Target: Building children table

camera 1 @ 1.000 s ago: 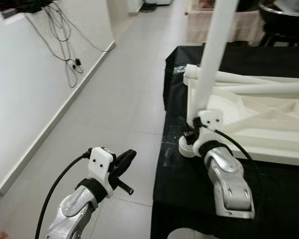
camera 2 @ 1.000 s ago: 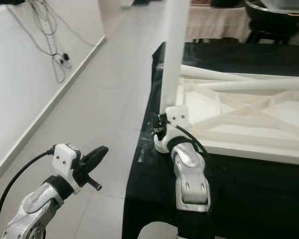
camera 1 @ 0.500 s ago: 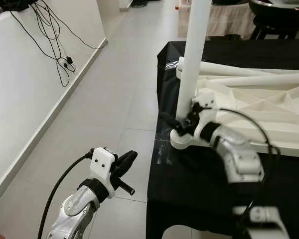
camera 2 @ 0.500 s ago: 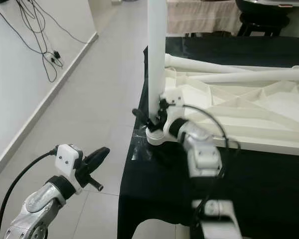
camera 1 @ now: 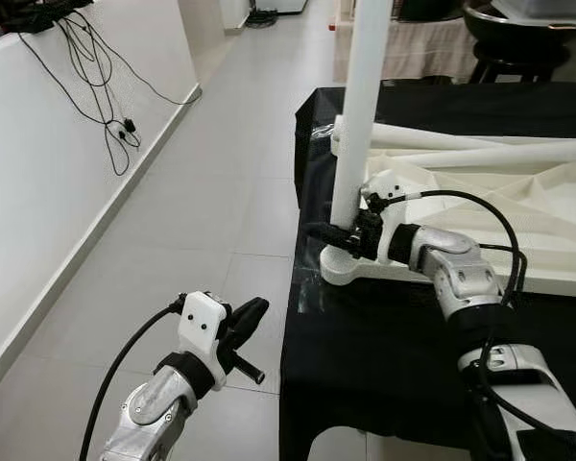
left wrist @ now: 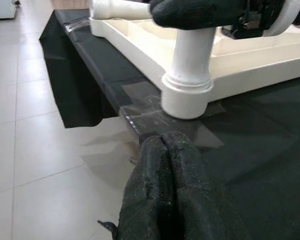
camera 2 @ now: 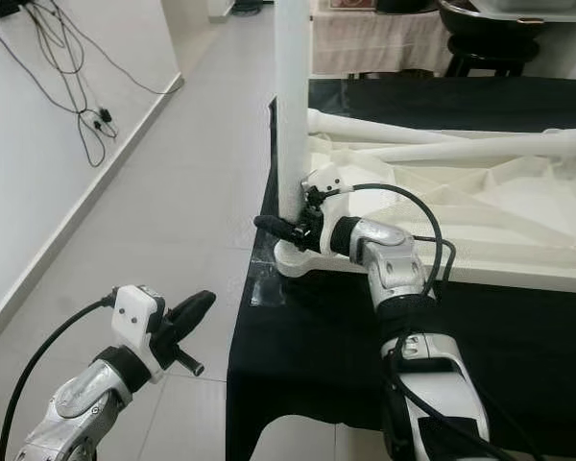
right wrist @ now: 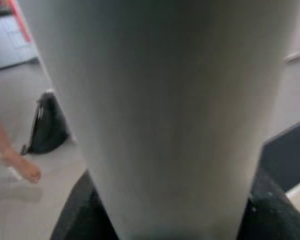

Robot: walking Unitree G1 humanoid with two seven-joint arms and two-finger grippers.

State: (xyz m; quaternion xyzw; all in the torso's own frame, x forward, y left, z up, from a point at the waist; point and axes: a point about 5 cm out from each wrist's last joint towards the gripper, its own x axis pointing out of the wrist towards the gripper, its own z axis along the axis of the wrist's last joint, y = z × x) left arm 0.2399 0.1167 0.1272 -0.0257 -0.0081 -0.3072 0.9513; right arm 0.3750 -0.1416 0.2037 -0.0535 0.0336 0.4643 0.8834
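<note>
Eye views: one round white plastic leg (camera 1: 357, 115) stands upright in the corner socket of the upturned white plastic tabletop (camera 2: 480, 216), at twelve o'clock on the black-draped bench (camera 1: 384, 355); right gripper (camera 1: 338, 233) pinches its base. Two loose legs (camera 2: 442, 144) lie at one o'clock, apparently unfitted.

Left wrist view: left gripper (left wrist: 171, 165), fingers pressed together, idle.

Right wrist view: leg between the black fingers (right wrist: 262, 207).

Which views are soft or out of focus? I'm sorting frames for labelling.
Right wrist view: blurred, the white table leg too close to the lens. Left wrist view: the left gripper fingers are soft, the leg's socket sharper. Both eye views: evenly lit and sharp around the right gripper.
</note>
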